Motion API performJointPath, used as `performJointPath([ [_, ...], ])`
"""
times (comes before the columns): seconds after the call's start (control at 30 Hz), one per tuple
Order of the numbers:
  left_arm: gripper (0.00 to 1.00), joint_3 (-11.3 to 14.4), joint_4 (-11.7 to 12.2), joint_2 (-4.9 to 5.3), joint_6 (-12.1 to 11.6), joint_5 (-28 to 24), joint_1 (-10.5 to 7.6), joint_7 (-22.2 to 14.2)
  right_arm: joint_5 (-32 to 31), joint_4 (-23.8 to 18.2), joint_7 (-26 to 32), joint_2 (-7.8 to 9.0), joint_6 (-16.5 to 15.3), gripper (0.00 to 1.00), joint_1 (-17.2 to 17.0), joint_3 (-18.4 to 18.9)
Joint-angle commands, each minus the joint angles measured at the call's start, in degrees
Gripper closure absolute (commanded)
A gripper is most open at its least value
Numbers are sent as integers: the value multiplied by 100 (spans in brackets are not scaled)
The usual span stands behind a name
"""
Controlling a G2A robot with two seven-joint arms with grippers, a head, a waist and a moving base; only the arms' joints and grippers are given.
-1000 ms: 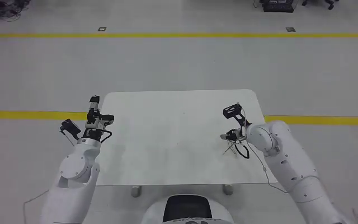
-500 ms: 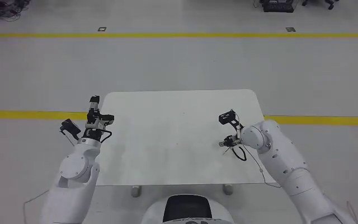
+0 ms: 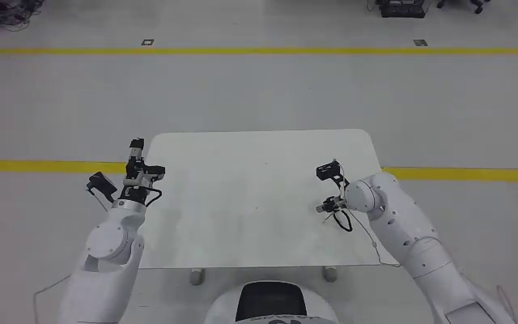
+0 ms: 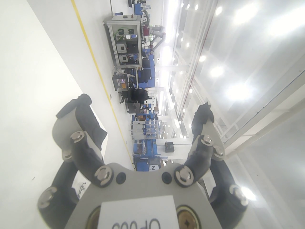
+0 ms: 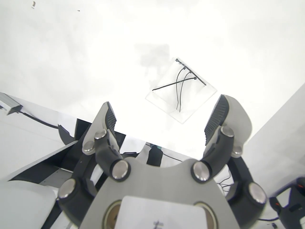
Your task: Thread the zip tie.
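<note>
White table (image 3: 243,170) with a few small specks, on a pale floor (image 3: 259,97) with 2 yellow lines (image 3: 259,51). 3 black zip ties (image 5: 179,84) lie crossed on a clear square tray (image 5: 197,101) on the table, ahead of the right gripper (image 5: 164,103), apart from it; jaws released, empty. Left gripper (image 4: 144,103) sits at the table's left edge, jaws spread, empty, facing a hall with equipment racks (image 4: 124,44) and ceiling lights (image 4: 238,91).

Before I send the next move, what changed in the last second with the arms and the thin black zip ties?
The right gripper shifted slightly inward over the white table, toward its middle and nearer the robot; it is open and empty. Nothing was gripped or let go. The left gripper stayed at the table's left edge, open. The thin black zip ties lie untouched on the clear square sheet.
</note>
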Motion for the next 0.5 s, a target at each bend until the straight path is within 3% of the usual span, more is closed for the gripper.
performJointPath([
  [0.0, 0, 0, 0, 0, 0, 0, 0, 0, -24, -9, 51, -4, 202, 0, -1, 16],
  [0.2, 0, 0, 0, 0, 0, 0, 0, 0, 53, -52, 344, -25, 709, 0, -17, 56],
  [0.47, 0, 0, 0, 0, 0, 0, 0, 0, 220, -22, 487, -27, 633, 0, 26, 98],
])
